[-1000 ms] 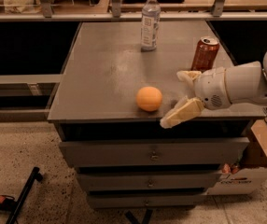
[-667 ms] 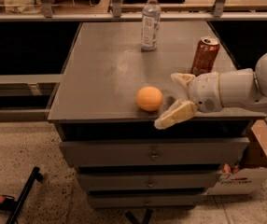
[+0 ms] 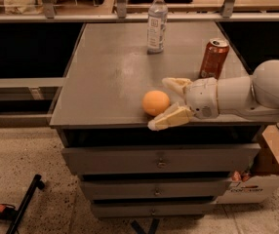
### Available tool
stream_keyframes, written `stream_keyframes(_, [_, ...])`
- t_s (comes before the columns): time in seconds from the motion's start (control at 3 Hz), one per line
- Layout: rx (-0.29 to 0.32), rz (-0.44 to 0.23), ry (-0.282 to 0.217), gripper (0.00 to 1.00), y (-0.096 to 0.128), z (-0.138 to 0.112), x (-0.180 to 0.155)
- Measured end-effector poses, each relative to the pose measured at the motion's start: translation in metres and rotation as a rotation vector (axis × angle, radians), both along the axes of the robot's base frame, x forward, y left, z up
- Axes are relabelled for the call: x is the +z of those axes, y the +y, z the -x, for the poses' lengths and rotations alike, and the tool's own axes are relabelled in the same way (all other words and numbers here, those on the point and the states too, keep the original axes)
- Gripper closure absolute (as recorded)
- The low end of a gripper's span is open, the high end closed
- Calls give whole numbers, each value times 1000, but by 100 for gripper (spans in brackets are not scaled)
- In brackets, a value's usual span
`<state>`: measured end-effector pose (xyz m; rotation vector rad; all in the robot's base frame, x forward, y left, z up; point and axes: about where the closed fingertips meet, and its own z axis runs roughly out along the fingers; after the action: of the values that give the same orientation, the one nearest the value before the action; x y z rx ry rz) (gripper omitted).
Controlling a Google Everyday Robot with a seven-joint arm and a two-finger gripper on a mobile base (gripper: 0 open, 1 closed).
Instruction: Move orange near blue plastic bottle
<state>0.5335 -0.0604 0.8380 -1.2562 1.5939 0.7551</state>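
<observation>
The orange (image 3: 155, 102) sits on the grey cabinet top (image 3: 110, 72) near its front edge. The blue plastic bottle (image 3: 156, 22), clear with a white cap, stands upright at the back middle of the top. My gripper (image 3: 163, 104) comes in from the right on a white arm and is open. One finger (image 3: 174, 85) is behind and right of the orange, the other (image 3: 169, 118) in front and right of it, at the table edge. The orange lies at the mouth of the jaws, not gripped.
A red-orange soda can (image 3: 213, 57) stands upright on the right side of the top, just behind my arm. Below the top are several drawers (image 3: 159, 159). A cardboard box (image 3: 259, 177) is on the floor at the right. A railing runs behind the cabinet.
My gripper has moved left toward the orange, so its open fingers now reach beside it. The orange, bottle and can have not moved.
</observation>
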Motion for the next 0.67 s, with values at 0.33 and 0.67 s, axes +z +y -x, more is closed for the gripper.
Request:
stream_keyframes(0.33, [6, -7, -31, 40, 2, 1, 0])
stream_keyframes(0.67, [-14, -5, -52, 63, -6, 2, 4])
